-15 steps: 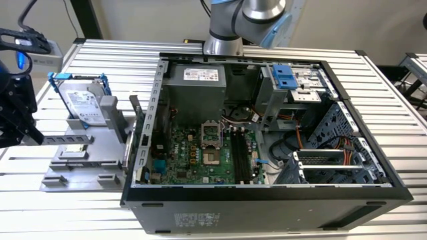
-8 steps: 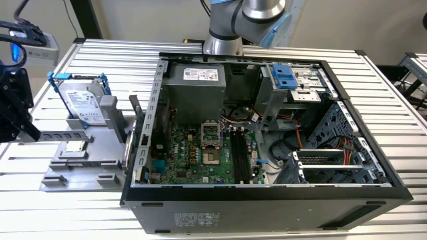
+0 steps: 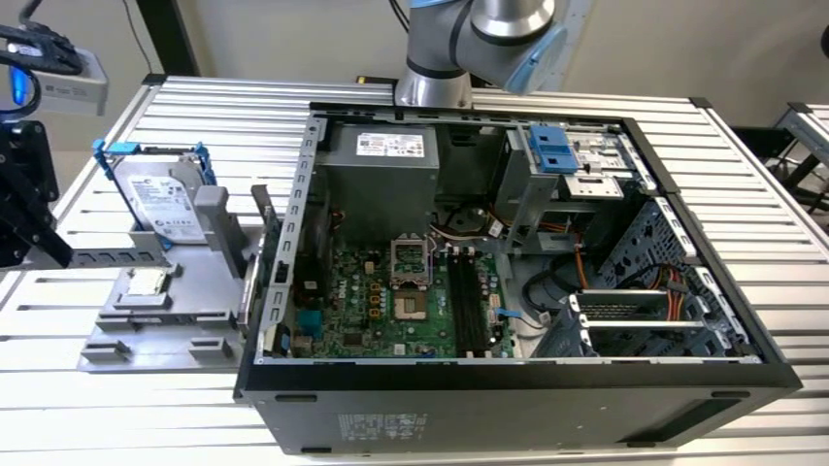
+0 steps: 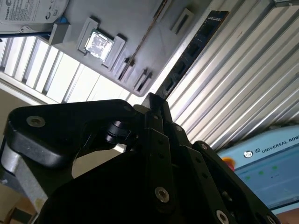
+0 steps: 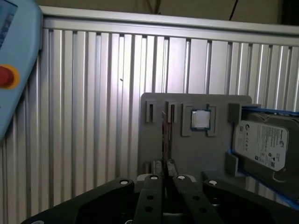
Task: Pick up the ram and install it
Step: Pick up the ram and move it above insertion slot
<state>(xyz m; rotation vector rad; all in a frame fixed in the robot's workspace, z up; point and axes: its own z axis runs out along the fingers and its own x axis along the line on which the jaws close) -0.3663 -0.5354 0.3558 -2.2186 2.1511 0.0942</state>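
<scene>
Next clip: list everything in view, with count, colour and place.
ram: two, dark, one in the gripper, one in a holder slot
holder: one, grey, on the table at the exterior view's left of the case
processor: one, silver, in the holder
hard drive: one, silver and blue, upright in the holder
case: one, black, open, mid-table
motherboard: one, green, inside the case
table: one, ribbed silver, under everything
pendant: one, light blue with a red button, apart from the holder
arm: one, grey and blue, behind the case
gripper: one, black, facing the holder

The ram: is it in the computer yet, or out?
Out. The ram is held in the gripper, near the grey holder beside the case.
</scene>
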